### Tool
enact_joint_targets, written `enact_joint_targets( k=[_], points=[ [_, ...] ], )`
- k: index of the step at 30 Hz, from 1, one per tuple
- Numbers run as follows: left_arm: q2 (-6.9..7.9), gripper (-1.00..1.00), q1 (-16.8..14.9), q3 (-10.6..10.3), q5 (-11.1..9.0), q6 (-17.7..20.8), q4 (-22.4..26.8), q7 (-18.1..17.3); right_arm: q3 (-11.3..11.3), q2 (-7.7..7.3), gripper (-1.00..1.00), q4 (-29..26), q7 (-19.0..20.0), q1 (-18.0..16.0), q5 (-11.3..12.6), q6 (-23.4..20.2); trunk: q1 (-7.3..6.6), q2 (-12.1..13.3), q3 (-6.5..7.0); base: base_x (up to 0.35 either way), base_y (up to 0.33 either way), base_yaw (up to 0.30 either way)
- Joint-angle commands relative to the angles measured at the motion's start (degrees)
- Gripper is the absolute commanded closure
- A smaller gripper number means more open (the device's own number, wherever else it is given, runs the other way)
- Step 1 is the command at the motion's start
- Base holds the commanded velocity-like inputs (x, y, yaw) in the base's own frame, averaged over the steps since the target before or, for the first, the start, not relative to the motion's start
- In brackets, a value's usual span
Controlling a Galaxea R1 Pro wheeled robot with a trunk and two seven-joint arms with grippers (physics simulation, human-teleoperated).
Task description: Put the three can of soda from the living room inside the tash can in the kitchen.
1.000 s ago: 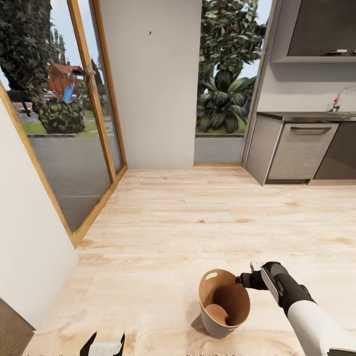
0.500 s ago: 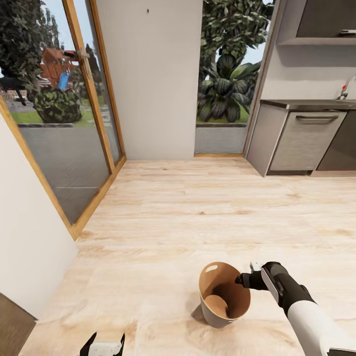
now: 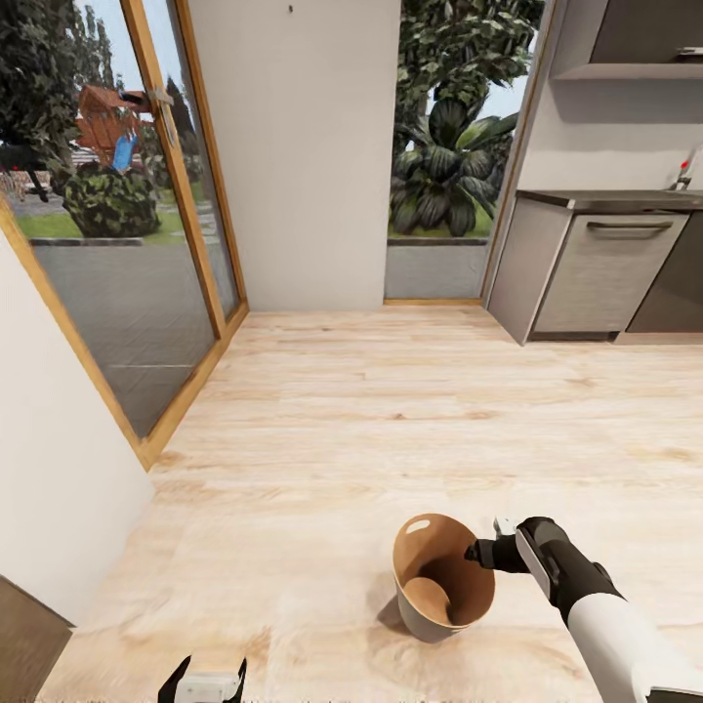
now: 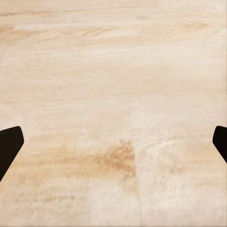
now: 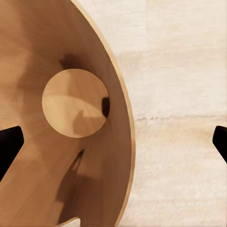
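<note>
- Pale wood floor (image 3: pixel 391 410) lies open between glass door (image 3: pixel 127 293) and grey cabinets (image 3: pixel 596 278).
- Tash can (image 3: pixel 441 576) stands just beside the right gripper (image 3: pixel 485 552), whose fingers are spread wide, empty.
- Left gripper (image 3: pixel 203 679) open, empty.

No words, labels, brand marks, numbers or signs can be read in any of the views.
</note>
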State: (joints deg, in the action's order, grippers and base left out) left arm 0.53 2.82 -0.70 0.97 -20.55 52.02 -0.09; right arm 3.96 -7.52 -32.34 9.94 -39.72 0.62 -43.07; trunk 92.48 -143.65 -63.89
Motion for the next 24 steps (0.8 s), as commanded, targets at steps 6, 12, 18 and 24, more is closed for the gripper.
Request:
enact_joint_targets(
  k=[6, 12, 18, 24],
  points=[
    [0.00, -1.00, 0.0, 0.0, 0.0, 0.0, 0.0, 0.0, 0.0, -0.02, -1.00, 0.0, 0.0, 0.0, 0.0, 0.0, 0.15, -0.1, -1.34, 0.000, 0.000, 0.000],
    [0.00, -1.00, 0.0, 0.0, 0.0, 0.0, 0.0, 0.0, 0.0, -0.03, -1.00, 0.0, 0.0, 0.0, 0.0, 0.0, 0.31, -0.2, -2.67, 0.000, 0.000, 0.000],
    [0.00, -1.00, 0.0, 0.0, 0.0, 0.0, 0.0, 0.0, 0.0, -0.04, -1.00, 0.0, 0.0, 0.0, 0.0, 0.0, 0.46, -0.2, -3.99, 0.000, 0.000, 0.000],
    [0.00, -1.00, 0.0, 0.0, 0.0, 0.0, 0.0, 0.0, 0.0, -0.04, -1.00, 0.0, 0.0, 0.0, 0.0, 0.0, 0.49, -0.3, -4.22, 0.000, 0.000, 0.000]
  ],
)
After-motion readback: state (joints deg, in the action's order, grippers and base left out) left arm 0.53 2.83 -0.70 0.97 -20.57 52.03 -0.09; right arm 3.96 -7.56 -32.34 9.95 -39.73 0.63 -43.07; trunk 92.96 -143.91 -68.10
